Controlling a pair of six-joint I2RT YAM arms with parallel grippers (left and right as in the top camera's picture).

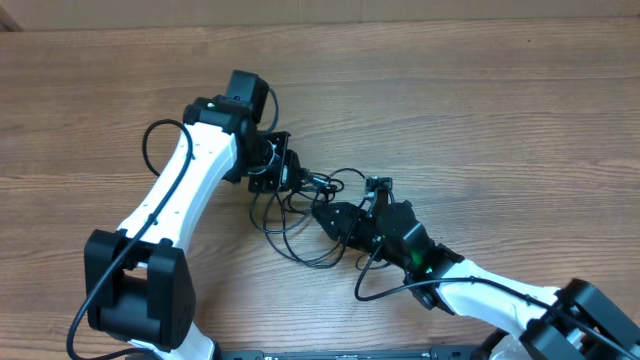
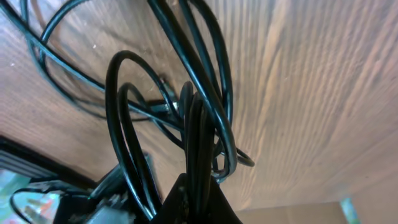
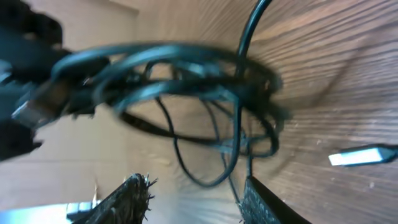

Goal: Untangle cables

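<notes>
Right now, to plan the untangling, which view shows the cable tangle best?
Overhead: most of the cable tangle is visible between the left gripper and right gripper. Left wrist shows only close-up loops; right wrist shows them blurred.

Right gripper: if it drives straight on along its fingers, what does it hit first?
The tangled cables. One loop of them dips between the open fingers of the right gripper, and the rest hangs across the path just beyond. The wrist view is blurred, so depth is uncertain, but nothing else shows in front of them.
</notes>
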